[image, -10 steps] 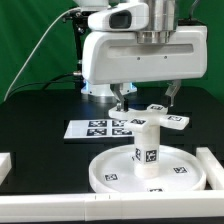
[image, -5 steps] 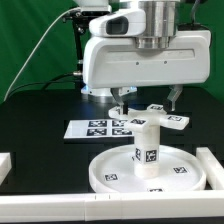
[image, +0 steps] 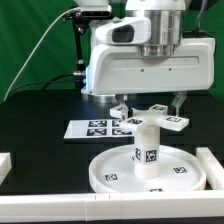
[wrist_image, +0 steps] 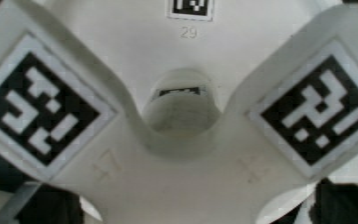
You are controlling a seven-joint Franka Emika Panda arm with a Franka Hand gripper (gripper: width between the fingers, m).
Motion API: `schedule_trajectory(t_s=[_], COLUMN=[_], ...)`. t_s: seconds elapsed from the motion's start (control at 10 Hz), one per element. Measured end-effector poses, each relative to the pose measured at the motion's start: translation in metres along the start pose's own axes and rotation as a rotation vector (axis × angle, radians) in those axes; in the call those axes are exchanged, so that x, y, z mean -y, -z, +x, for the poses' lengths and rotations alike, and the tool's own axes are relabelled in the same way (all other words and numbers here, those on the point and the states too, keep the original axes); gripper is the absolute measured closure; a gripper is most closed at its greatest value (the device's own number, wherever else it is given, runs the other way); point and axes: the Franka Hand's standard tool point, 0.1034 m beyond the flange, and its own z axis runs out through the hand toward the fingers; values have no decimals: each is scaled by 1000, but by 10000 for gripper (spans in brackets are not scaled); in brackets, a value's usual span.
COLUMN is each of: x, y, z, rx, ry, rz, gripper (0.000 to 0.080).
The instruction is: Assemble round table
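Observation:
The white round disc [image: 110, 172] lies at the front of the table with the short leg [image: 147, 150] standing upright in its hub. The cross-shaped base [image: 162, 121] sits on top of the leg, tags facing up. My gripper [image: 148, 103] hangs just over the base, jaws spread wide, one finger on each side of it. In the wrist view the base [wrist_image: 179, 115] fills the frame, with a notch between two of its tagged arms. The dark fingertips [wrist_image: 16, 205] show only at the corners, and the gripper [wrist_image: 179, 208] holds nothing that I can see.
The marker board [image: 100, 128] lies flat behind the disc on the exterior view's left. White straight rails lie at the front left [image: 5, 165] and along the right edge [image: 212, 168]. A green screen stands behind the arm.
The arm has shifted toward the exterior view's right and lowered a little over the last second. The base has turned a little on the leg; the leg and disc have stayed where they were.

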Motion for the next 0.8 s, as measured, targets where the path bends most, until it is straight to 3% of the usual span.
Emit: schedule_trajectory(t_s=[0.1, 0.2, 0.3, 0.8], x=[0, -2, -2, -3], y=[0, 0, 0, -1], z=[0, 0, 0, 2], rx=[0, -1, 0, -36], ry=[-25, -109, -190, -649], rz=[1, 0, 0, 15], gripper=[165, 336, 363, 363])
